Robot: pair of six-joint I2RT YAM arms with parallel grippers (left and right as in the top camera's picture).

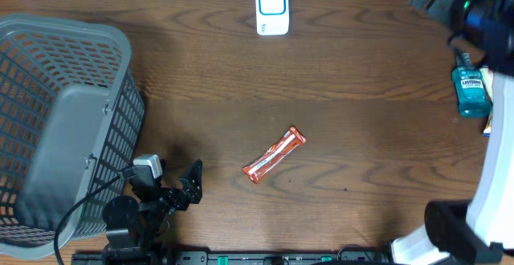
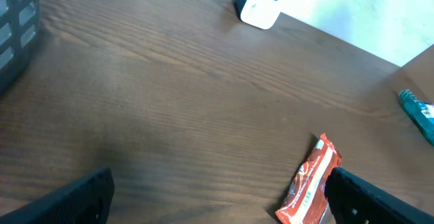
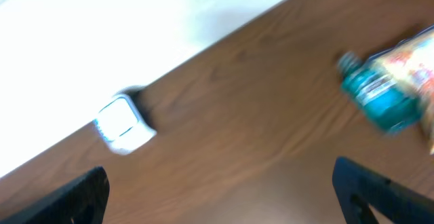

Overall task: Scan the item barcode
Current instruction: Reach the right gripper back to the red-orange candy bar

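The left hand was spread wide and empty, low over the table. The snack bar lay flat some way ahead of it and to its right. The scanner stood far ahead of that hand at the table's back edge, where an item could be presented. The right hand was also released and held nothing. The mouthwash bottle lay ahead to its right, blurred. Only the overhead view showed the basket whole, beside the left hand. The left wrist and overhead views showed pale print on the wrapper, possibly the barcode.
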